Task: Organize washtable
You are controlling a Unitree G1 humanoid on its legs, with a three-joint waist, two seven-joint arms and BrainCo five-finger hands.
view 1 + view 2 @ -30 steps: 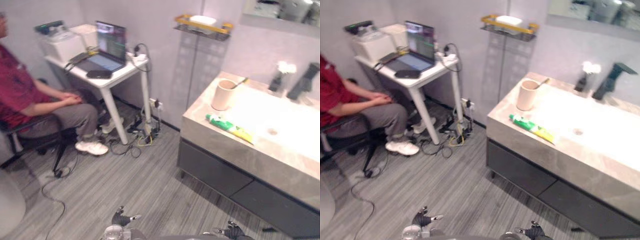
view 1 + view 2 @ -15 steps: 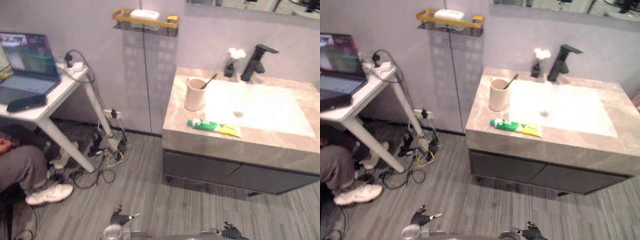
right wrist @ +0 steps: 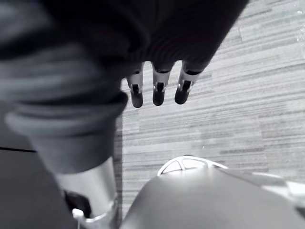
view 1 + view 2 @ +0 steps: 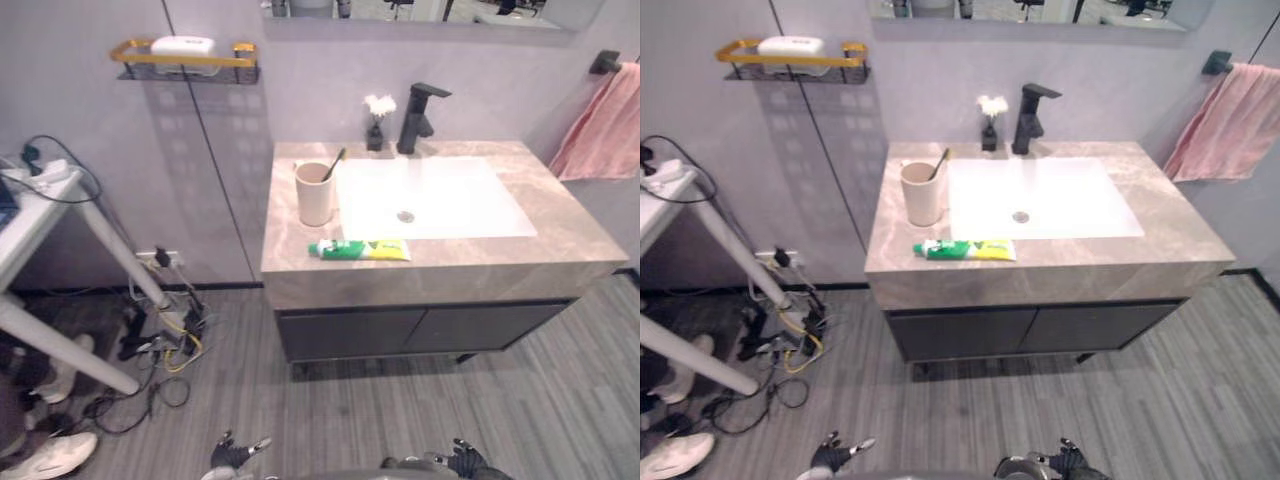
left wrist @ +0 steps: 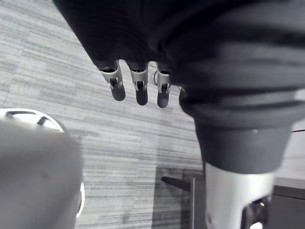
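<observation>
Washtable surface [image 4: 560, 225] is a marbled stone top against the wall, with a white basin [image 4: 440, 195] set in its middle. A dark cabinet [image 4: 400, 330] sits under it. Beige cup [image 4: 314, 195] stands upright on the surface just beside the basin's left edge. A toothbrush [image 4: 334, 165] leans in the cup, head up and tilted toward the basin. Green and yellow toothpaste tube [image 4: 360, 249] lies flat near the front edge, in front of the cup and apart from it, its long side running along the edge.

Black faucet [image 4: 418, 115] stands at the back rim of the basin. A small dark vase [image 4: 377, 125] with white flowers is just beside the faucet on its left. Pink towel [image 4: 600, 125] hangs on the wall to the right of the surface. Wall shelf [image 4: 185, 60] with a yellow rail is up on the left and carries a white block [image 4: 182, 45].

Left hand [image 4: 235, 455] is low at the bottom of the head view, over the grey striped floor [image 4: 560, 400] and well apart from the surface. Its fingers [image 5: 138, 86] are straight and spread, holding nothing. Right hand [image 4: 462, 460] is also low and well apart from the surface, fingers [image 3: 159, 88] straight and empty.

A white table [image 4: 40, 200] is at the far left. Cables [image 4: 160, 340] lie tangled on the floor under it, and a person's white shoe [image 4: 55, 455] is near the lower left corner.
</observation>
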